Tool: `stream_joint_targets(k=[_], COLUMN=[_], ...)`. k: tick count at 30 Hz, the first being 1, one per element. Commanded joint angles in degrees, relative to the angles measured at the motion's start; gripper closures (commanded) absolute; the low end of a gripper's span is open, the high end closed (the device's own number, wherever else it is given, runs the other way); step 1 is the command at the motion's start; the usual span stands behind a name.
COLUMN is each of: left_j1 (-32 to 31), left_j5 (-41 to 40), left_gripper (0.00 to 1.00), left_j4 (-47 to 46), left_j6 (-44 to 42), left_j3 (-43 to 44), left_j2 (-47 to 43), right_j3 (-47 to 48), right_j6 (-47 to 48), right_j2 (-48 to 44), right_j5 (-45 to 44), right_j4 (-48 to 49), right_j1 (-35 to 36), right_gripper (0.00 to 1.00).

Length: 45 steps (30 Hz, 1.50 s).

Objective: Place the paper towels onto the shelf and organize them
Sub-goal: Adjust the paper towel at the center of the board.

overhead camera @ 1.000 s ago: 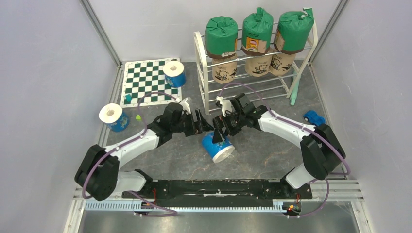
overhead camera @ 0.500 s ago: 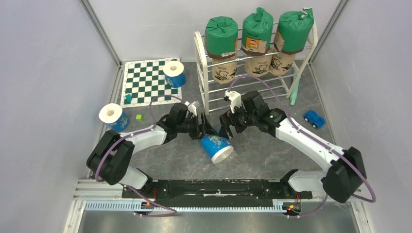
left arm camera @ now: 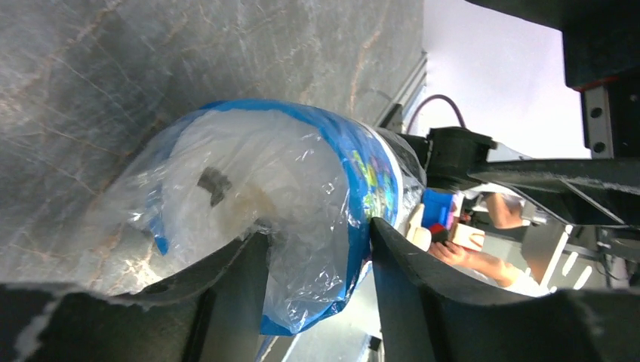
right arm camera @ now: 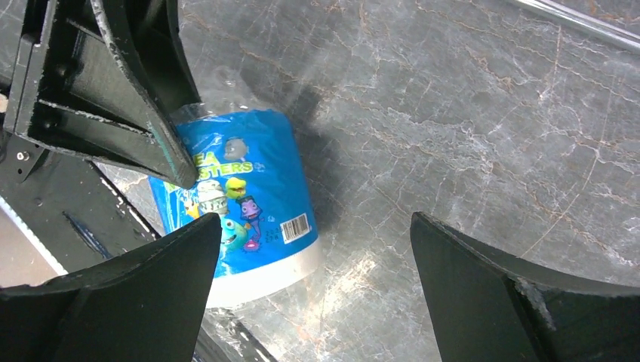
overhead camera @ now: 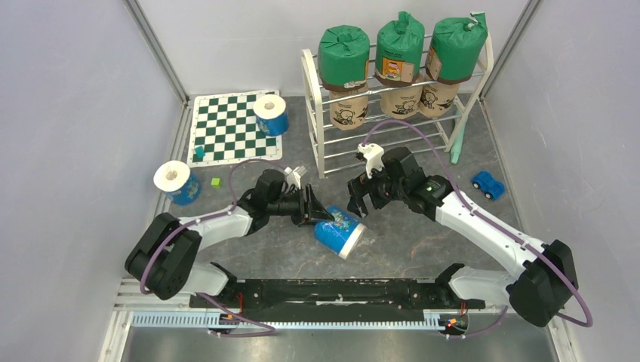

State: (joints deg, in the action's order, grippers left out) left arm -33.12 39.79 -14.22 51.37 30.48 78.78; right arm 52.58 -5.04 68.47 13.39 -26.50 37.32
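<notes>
A blue-wrapped paper towel roll (overhead camera: pixel 337 230) (left arm camera: pixel 264 173) (right arm camera: pixel 241 204) lies on its side on the grey tabletop. My left gripper (overhead camera: pixel 317 211) (left arm camera: pixel 317 241) is closing on its near end, one finger on the clear end wrap, the other against the blue side. My right gripper (overhead camera: pixel 361 200) (right arm camera: pixel 313 222) hangs wide open just right of the roll, holding nothing. Two more blue rolls stand at the left (overhead camera: pixel 176 182) and on the mat (overhead camera: pixel 270 115). The shelf (overhead camera: pixel 313 113) carries three green rolls (overhead camera: pixel 399 45) on top and three tan rolls (overhead camera: pixel 400 99) below.
A green-and-white checkered mat (overhead camera: pixel 226 128) lies left of the shelf. A blue toy car (overhead camera: pixel 488 183) sits at the right, and small green (overhead camera: pixel 216 182) and teal (overhead camera: pixel 199 152) cubes at the left. Walls close in both sides. The shelf's lower rods hold nothing.
My left gripper slid onto the lying blue roll and narrowed its jaws round its end. My right gripper stayed open and drew back to the right. The roll shifted slightly.
</notes>
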Motion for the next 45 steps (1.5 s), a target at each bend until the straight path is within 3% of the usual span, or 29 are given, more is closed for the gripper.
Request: stream_joint_targets(k=[1, 4, 7, 10, 13, 16, 18, 21, 22, 29, 45], left_j1=[-0.1, -0.19, -0.19, -0.2, -0.36, -0.36, -0.36, -0.36, -0.36, -1.76, -6.87], left_j5=[4.29, 4.92, 4.82, 0.89, -11.68, -17.18, -16.18, -14.9, -14.96, -14.12, -17.53], left_gripper=[0.47, 0.57, 0.65, 0.67, 0.67, 0.66, 0.63, 0.33, 0.27, 0.24, 0.22], left_j4=[-12.15, -17.14, -15.44, 4.44, 28.8, 38.1, 38.62, 37.07, 36.53, 30.24, 24.13], left_j6=[8.71, 11.86, 11.14, -0.48, -15.14, -21.05, -21.02, -19.47, -18.86, -15.61, -15.73], left_j3=[-2.29, -3.39, -2.44, 4.02, 13.31, 18.2, 18.61, 16.92, 16.2, 14.1, 21.15], left_j2=[-1.16, -1.51, -4.85, -10.79, -16.13, -18.77, -18.99, -17.35, -16.94, -16.74, -3.47], right_j3=[-0.36, -0.55, -0.63, -0.8, -1.84, -2.99, -3.47, -4.17, -4.43, -6.97, -13.87], right_j6=[0.03, -0.08, -0.11, -0.08, -0.28, -0.26, -0.45, -0.68, -0.83, -0.29, -3.02], right_j2=[-0.29, -0.43, -0.75, -1.24, -2.3, -3.15, -3.46, -3.72, -3.92, -5.66, -7.65], right_j5=[-1.64, -1.8, -2.46, -2.72, -3.14, -3.2, -3.41, -3.45, -3.41, -0.83, 0.04], right_j4=[1.44, 1.63, 1.79, 2.04, 3.38, 4.6, 4.93, 5.09, 5.09, 5.56, 7.17], right_j1=[0.03, 0.04, 0.03, 0.03, 0.03, 0.03, 0.03, 0.04, 0.03, 0.03, 0.03], right_gripper=[0.02, 0.02, 0.02, 0.02, 0.02, 0.02, 0.02, 0.02, 0.02, 0.02, 0.04])
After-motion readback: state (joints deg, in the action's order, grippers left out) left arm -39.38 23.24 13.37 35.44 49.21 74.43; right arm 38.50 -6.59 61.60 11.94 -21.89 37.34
